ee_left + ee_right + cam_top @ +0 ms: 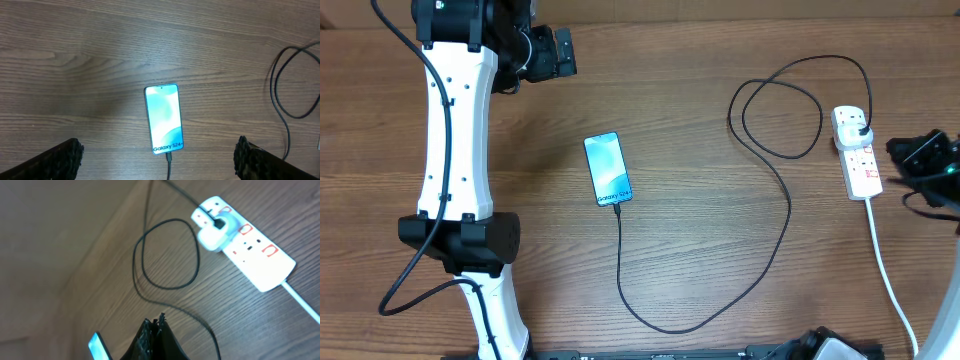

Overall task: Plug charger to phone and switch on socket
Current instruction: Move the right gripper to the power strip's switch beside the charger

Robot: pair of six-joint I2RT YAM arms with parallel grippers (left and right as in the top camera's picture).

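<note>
The phone point(608, 169) lies flat mid-table with its light blue screen lit; it also shows in the left wrist view point(163, 118) and at the edge of the right wrist view point(99, 347). The charger cable point(775, 250) has its tip in the phone's bottom edge point(169, 156), loops across the table, and its plug sits in the socket point(858, 152), a white power strip with red-marked switches point(250, 240). My left gripper point(160, 160) is open, high above the phone, empty. My right gripper point(154, 327) is shut and empty, just right of the socket in the overhead view point(925, 150).
The socket's thick white cord point(890, 280) runs toward the table's front right edge. The left arm's white links point(455, 150) stand over the left side of the wooden table. A coil of the black cable point(167, 255) lies left of the strip.
</note>
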